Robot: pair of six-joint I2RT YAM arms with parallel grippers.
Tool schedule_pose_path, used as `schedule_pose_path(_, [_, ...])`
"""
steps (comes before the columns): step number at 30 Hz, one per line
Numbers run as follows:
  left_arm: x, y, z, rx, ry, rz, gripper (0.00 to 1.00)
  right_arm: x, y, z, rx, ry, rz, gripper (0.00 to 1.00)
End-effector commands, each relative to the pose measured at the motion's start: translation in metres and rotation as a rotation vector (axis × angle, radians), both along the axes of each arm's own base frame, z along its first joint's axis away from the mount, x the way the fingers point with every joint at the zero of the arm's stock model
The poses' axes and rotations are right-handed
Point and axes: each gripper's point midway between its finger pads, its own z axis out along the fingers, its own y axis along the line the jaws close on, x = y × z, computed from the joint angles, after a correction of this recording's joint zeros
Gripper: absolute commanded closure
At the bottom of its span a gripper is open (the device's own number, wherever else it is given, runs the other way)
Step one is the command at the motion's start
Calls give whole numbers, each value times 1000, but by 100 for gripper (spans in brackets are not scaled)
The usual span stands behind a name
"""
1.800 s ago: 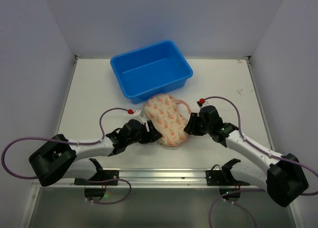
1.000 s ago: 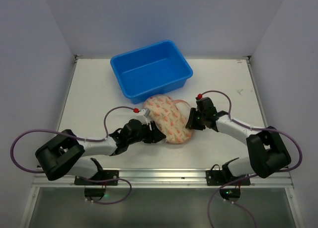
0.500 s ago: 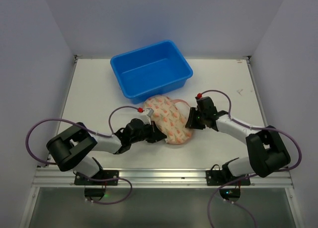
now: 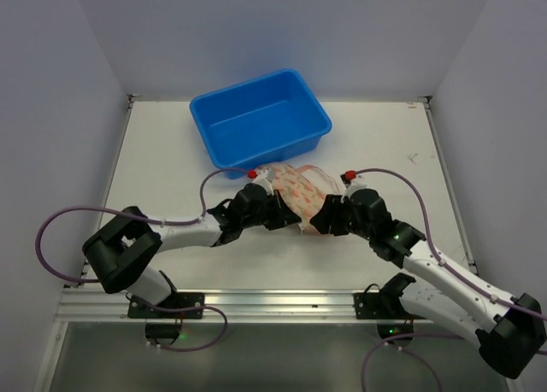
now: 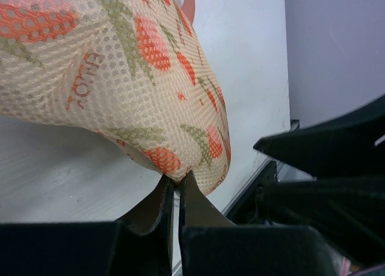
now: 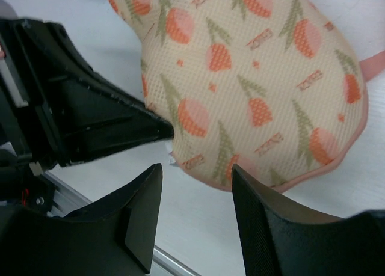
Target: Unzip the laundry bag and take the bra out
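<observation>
The laundry bag point(image 4: 299, 189), a cream mesh pouch with orange-pink flowers, lies in front of the blue bin between my two grippers. My left gripper point(image 5: 176, 178) is shut on the pouch's near rounded edge point(image 5: 180, 162), pinching a fold of mesh; from above the left gripper point(image 4: 285, 219) is at the bag's near-left side. My right gripper point(image 6: 197, 171) stands open just short of the bag's point(image 6: 252, 89) near edge, nothing between its fingers. From above the right gripper point(image 4: 319, 221) faces the left one. A pink loop point(image 6: 373, 65) sticks out at the side. The bra is hidden.
An open blue bin point(image 4: 259, 119) stands right behind the bag. The left gripper's black fingers point(image 6: 108, 122) fill the left of the right wrist view, close to the right gripper. The metal rail of the table's near edge point(image 4: 282, 300) runs in front of both wrists.
The left gripper has shut on the bag's near edge. The right gripper has opened and risen a little. The bag has shifted slightly toward the bin.
</observation>
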Motion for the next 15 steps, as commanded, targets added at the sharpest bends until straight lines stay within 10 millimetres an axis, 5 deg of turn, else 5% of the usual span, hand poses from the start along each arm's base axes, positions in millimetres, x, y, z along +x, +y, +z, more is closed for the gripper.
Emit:
schedule_pose_path(1, [14, -6, 8, 24, 97, 105, 100, -11, -1, -7, -3, 6, -34, 48])
schedule_pose_path(7, [29, -17, 28, 51, 152, 179, 100, -22, 14, -13, -59, 17, -30, 48])
schedule_pose_path(15, [33, -19, 34, 28, 189, 219, 100, -10, 12, -19, -143, 18, -134, 50])
